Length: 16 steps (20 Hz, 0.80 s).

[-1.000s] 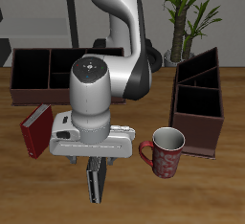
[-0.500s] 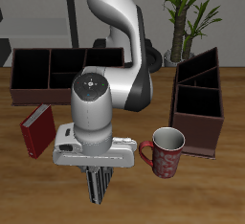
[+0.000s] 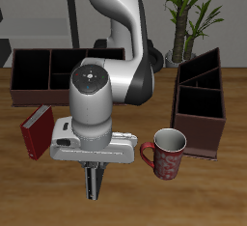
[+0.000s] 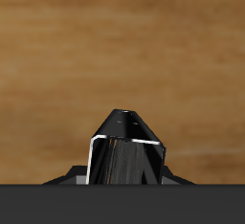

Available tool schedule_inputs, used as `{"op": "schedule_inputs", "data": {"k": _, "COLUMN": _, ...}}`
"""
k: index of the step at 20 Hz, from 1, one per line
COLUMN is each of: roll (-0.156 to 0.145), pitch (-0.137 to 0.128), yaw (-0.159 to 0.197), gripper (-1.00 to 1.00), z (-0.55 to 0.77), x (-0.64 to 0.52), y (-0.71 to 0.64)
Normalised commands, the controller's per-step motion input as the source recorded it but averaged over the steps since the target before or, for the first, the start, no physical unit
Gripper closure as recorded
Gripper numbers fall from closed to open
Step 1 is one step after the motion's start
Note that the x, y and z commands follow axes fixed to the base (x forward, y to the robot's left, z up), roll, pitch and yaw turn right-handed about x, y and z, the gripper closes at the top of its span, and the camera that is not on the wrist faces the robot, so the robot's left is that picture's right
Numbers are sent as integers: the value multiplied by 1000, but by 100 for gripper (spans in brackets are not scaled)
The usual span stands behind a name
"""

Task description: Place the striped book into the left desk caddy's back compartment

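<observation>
Exterior view puts the striped book (image 3: 95,181) on edge, hanging below the tool (image 3: 94,168) near the counter's (image 3: 207,196) front edge, at about six o'clock from the robot's base. Wrist view shows the striped book (image 4: 127,151) as a dark wedge with a pale edge line, held upright between the jaws, with bare wood grain of the counter (image 4: 57,56) behind it and nothing touching it below, so I judge it is lifted clear rather than resting. Holding it by its upper edge, standing on end, suits dropping it down into a narrow slot. The tool is clamped on the book, its jaws pressed to the two covers, open only as far as the thin book forces them. Just beside the tool, at three o'clock, stands a patterned mug (image 3: 169,153). Beyond that, at about two o'clock, stands the left desk caddy (image 3: 202,109), and its back compartment (image 3: 197,74), the one with slanted walls, lies farther back. At nine o'clock a red book (image 3: 38,130) leans, and at eleven o'clock sits a wider three-section organiser (image 3: 43,75). A carry past the mug is, I judge, what remains.
</observation>
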Motion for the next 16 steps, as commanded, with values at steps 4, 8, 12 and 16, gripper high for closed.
{"op": "schedule_inputs", "data": {"k": 4, "roll": -26, "pitch": -73, "yaw": -14, "gripper": 100, "z": 684, "x": -345, "y": 61}}
{"op": "schedule_inputs", "data": {"k": 8, "roll": -58, "pitch": -72, "yaw": -1, "gripper": 100, "z": 663, "x": -507, "y": 154}}
{"op": "schedule_inputs", "data": {"k": 12, "roll": -10, "pitch": -47, "yaw": -19, "gripper": 100, "z": 494, "x": -545, "y": 267}}
{"op": "schedule_inputs", "data": {"k": 16, "roll": -9, "pitch": -11, "yaw": -10, "gripper": 100, "z": 398, "x": -504, "y": 238}}
